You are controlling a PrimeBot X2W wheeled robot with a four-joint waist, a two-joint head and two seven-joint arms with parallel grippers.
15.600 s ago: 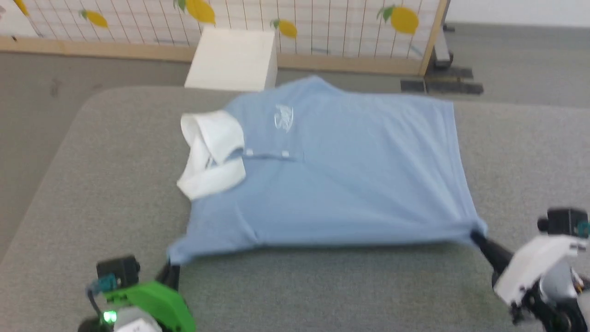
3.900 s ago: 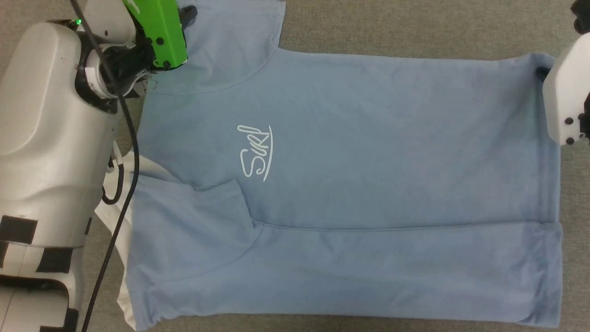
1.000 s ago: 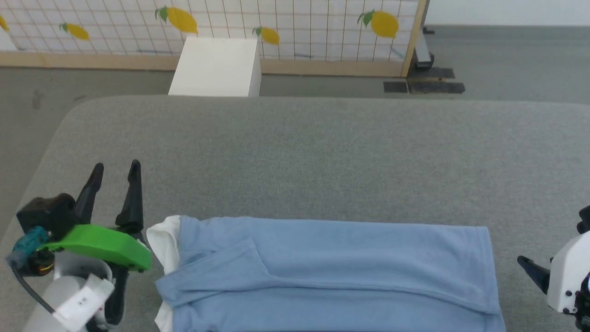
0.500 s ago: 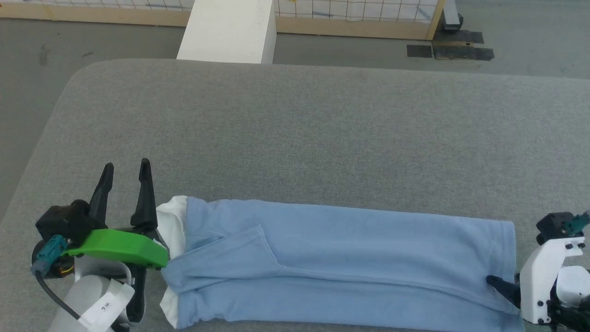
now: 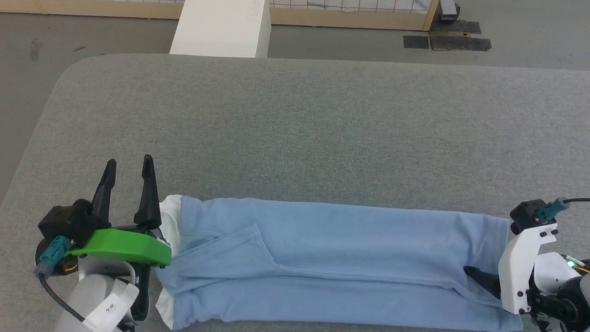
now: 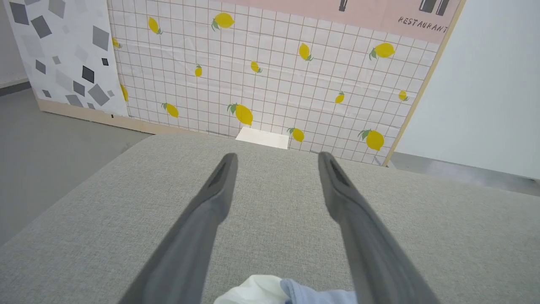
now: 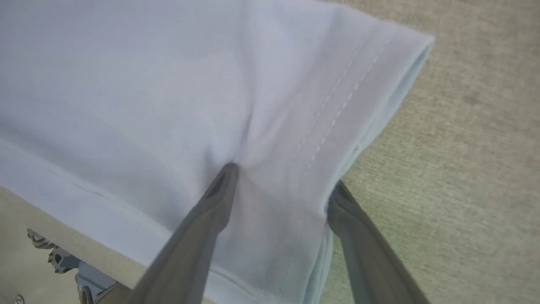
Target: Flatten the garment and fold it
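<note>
The right pincer (image 7: 282, 176) has slid a bit further in over the end of the light blue polo shirt (image 5: 345, 258) than half a second ago. The left pincer (image 5: 129, 159) sits at the shirt's other end, as before.

The shirt lies folded into a long, thin strip on the grey cloth-covered tabletop (image 5: 295, 138), close to the robot's side. Its white collar (image 5: 168, 216) sticks out at the left end. A folded sleeve lies flat on top, near the collar.

The left pincer is just beside the collar. Its two dark fingers are wide apart, pointing away from the shirt and holding nothing.

The right pincer is at the hem end of the shirt. Its fingers are wide apart too. One finger rests on top of the blue cloth and makes small creases there. The other finger is right at the hem's edge. The hem sits between them, not squeezed.

A white box (image 5: 221, 27) stands past the tabletop, far from the shirt.
</note>
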